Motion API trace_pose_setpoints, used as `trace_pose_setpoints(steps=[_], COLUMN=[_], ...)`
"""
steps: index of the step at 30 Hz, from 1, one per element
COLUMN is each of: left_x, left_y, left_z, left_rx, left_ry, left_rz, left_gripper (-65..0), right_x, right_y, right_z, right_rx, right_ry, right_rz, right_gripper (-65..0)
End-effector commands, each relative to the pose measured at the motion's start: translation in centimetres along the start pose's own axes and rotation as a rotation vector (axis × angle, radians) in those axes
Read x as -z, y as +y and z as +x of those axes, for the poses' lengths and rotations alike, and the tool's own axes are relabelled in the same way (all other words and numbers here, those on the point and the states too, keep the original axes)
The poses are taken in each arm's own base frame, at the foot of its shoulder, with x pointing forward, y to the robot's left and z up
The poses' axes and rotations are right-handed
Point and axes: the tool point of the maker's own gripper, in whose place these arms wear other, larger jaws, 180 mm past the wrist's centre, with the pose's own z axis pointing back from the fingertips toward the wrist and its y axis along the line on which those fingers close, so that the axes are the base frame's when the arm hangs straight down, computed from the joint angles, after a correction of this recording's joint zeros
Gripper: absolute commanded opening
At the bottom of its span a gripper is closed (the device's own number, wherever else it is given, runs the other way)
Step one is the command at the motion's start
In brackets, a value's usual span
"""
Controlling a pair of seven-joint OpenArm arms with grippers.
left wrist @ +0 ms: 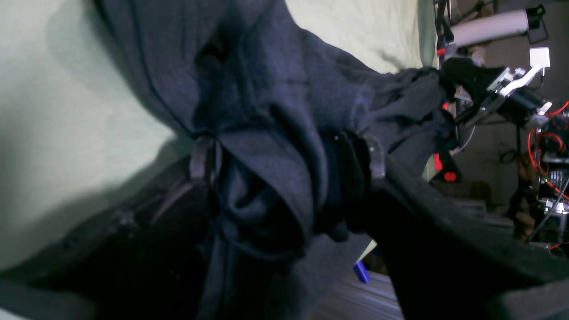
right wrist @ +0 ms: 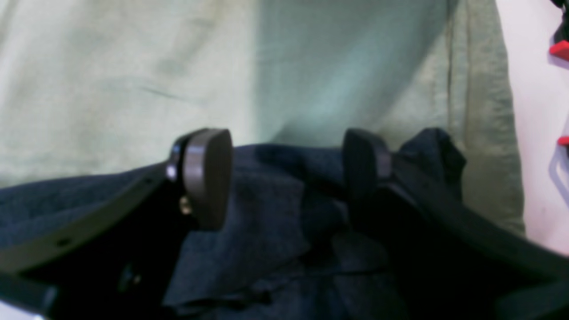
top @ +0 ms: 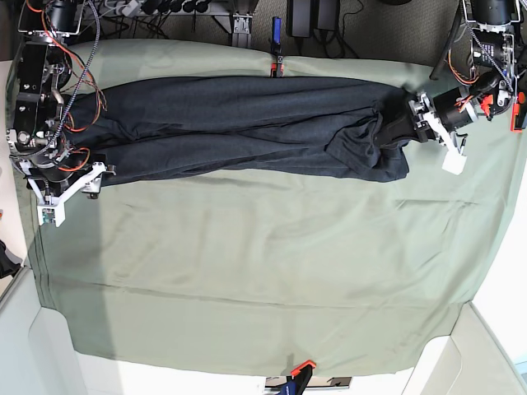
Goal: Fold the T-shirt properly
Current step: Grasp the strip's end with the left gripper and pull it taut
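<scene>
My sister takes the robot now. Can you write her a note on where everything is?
Left gripper: closing on the T-shirt, fabric bunched between its jaws.
Right gripper: jaws open, shirt cloth lying between them, not pinched.
The shirt lies stretched in a long band across the far part of the green sheet, between the two arms.
Done: narrowed lengthwise.
Left: fold it end to end, neatly.
</scene>
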Motion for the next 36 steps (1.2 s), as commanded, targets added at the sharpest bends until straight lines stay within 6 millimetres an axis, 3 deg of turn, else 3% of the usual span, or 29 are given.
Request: trace_pose_setpoints(steps=[1,2,3,5,6,10,15,24,29,33,36], left_x=[0.5,0.9,1.3,1.9,2.2,2.2,-1.3,-6.4,-7.9,-7.1,-5.5], left_y=[-0.7,-0.9,-1.1,-1.0,-0.9,0.2,1.7,3.8,4.0,1.4,-3.8], left_z=[-0.5,-0.8,-1.2,-1.7,-1.8,-0.3,5.6,14.0,16.5,16.1,14.1], left_rx=[0.012,0.013,0.014,0.025,0.035,0.086,0.232,0.520,0.607,0.630,0.741], left_ry=[0.032,0.043,0.053,0.061,0.059,-0.023,-0.189,-0.273,-0.267,-0.277,-0.262], left_rz=[-0.024,-0.031,-0.036,-0.027,-0.014,0.053,0.200,0.454,0.529,0.463,0.374], left_gripper=[-26.9,-30.1,-37.2,-58.4,-65.0,-65.0,-65.0,-65.0,-65.0,-65.0,-65.0], right_x=[-0.4,-0.4,-0.4,-0.4,-0.4,-0.4,-0.4,-0.4,-0.4,-0.4,-0.4], right_y=[-0.3,-0.3,-0.3,-0.3,-0.3,-0.4,-0.4,-0.4,-0.3,-0.3,-0.4], right_z=[1.7,1.7,1.7,1.8,1.8,1.8,1.8,1.9,1.9,1.9,1.9], right_rx=[-0.003,-0.003,-0.003,-0.003,-0.003,-0.003,-0.004,-0.004,-0.003,-0.003,-0.003], right_ry=[-0.052,-0.052,-0.053,-0.056,-0.056,-0.056,-0.056,-0.064,-0.064,-0.063,-0.062], right_rz=[-0.005,-0.005,-0.006,-0.006,-0.006,-0.006,-0.007,-0.006,-0.005,-0.006,-0.006], right_gripper=[-26.0,-26.0,-26.0,-26.0,-26.0,-26.0,-26.0,-26.0,-26.0,-26.0,-26.0])
